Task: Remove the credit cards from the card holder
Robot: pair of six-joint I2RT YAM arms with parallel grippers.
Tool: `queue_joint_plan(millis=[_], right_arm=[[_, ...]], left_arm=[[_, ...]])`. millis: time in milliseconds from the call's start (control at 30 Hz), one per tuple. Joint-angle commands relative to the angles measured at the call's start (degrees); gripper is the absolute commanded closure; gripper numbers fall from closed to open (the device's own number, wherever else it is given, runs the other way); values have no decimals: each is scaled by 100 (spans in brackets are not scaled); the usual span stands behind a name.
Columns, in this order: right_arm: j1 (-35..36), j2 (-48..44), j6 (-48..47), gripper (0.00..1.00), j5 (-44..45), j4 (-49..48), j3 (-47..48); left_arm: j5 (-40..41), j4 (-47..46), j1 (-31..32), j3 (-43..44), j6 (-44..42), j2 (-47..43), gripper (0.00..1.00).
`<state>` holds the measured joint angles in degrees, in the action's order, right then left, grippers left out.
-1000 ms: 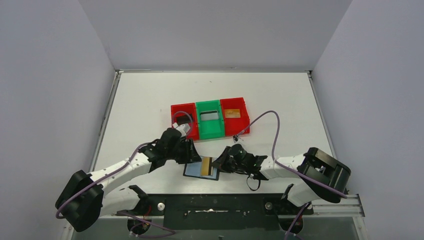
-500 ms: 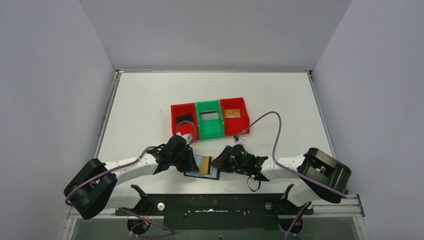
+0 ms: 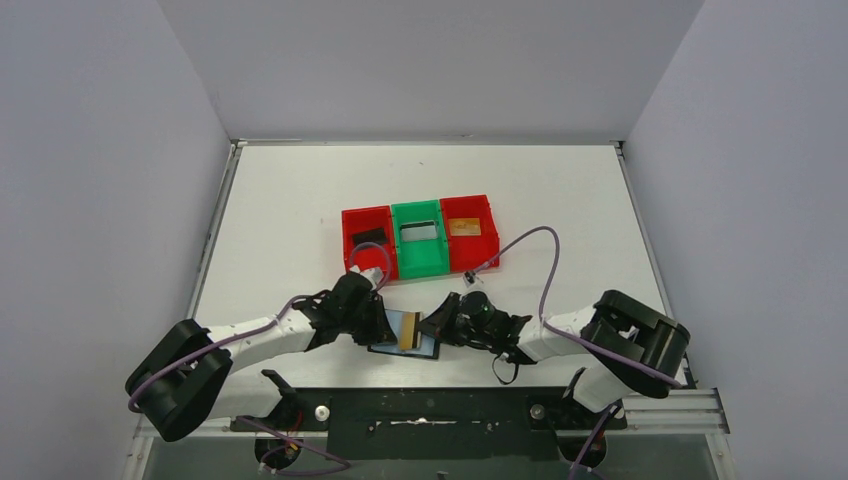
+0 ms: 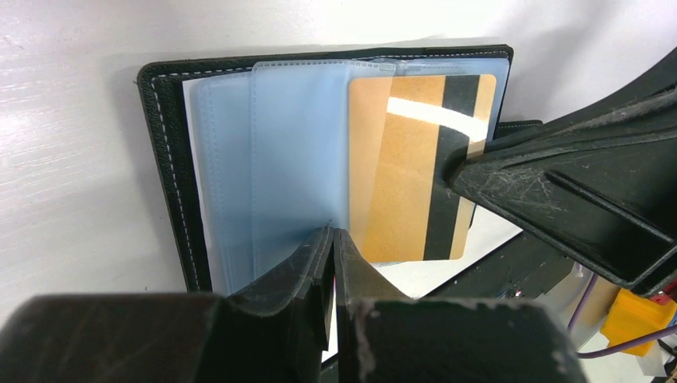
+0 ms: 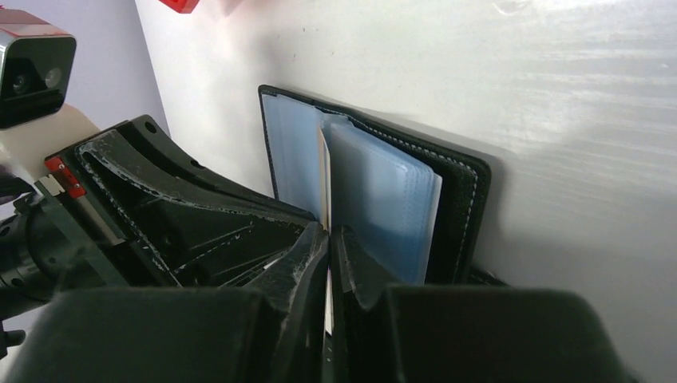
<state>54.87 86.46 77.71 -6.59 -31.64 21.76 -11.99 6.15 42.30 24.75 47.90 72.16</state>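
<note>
The card holder (image 3: 392, 341) lies open near the table's front edge, its blue-grey sleeves (image 4: 279, 159) fanned out. An orange-gold credit card (image 4: 399, 167) with a black stripe sticks out of a sleeve toward the right. My right gripper (image 5: 330, 231) is shut on that card's edge (image 5: 324, 175); its fingers (image 4: 551, 191) reach in from the right in the left wrist view. My left gripper (image 4: 333, 233) is shut, its tips pinching the near edge of a sleeve. From above, both grippers (image 3: 383, 322) (image 3: 432, 327) meet over the holder.
Three bins stand in a row behind the holder: a red bin (image 3: 350, 250) holding a black card (image 3: 369, 236), a green bin (image 3: 420, 262) holding a silver-grey card (image 3: 419, 232), and a red bin (image 3: 490, 240) holding an orange card (image 3: 463, 227). The right arm's purple cable (image 3: 545, 260) arches nearby.
My left gripper has come down onto the holder's left side and closed on a sleeve. The right gripper stays shut on the orange-gold card, its arm shifted slightly left.
</note>
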Motion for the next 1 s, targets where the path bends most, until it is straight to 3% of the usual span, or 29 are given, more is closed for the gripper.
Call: queue_joint_plan(millis=[0,133,267,500,667,767,967], right_arm=[[59,-577,2,99,456,435,-72],[23,-1412,-184,100,913,1646,-114],[-133,-2428,-612,100,1007,2073,-232],[-179,-3844,-1778,100,2036,3347,308],[-203,-4270,-3312,100,3170,4135,1041],[-196,-4300,-4572,100,3610,4061,1381],[-205,-3933,-6802,100,3866,3547,1832]], left_arm=[[406,216,23,-95,-40,-42,95],[367,190,-9,-70,31,-190,95],[292,132,-20,53,-19,-316,95],[512,537,-37,674,-303,-875,77],[1265,1390,-140,1334,-639,-1322,60],[1657,1846,-324,1617,-823,-1570,48],[2066,2627,-965,2076,-1345,-1974,33]])
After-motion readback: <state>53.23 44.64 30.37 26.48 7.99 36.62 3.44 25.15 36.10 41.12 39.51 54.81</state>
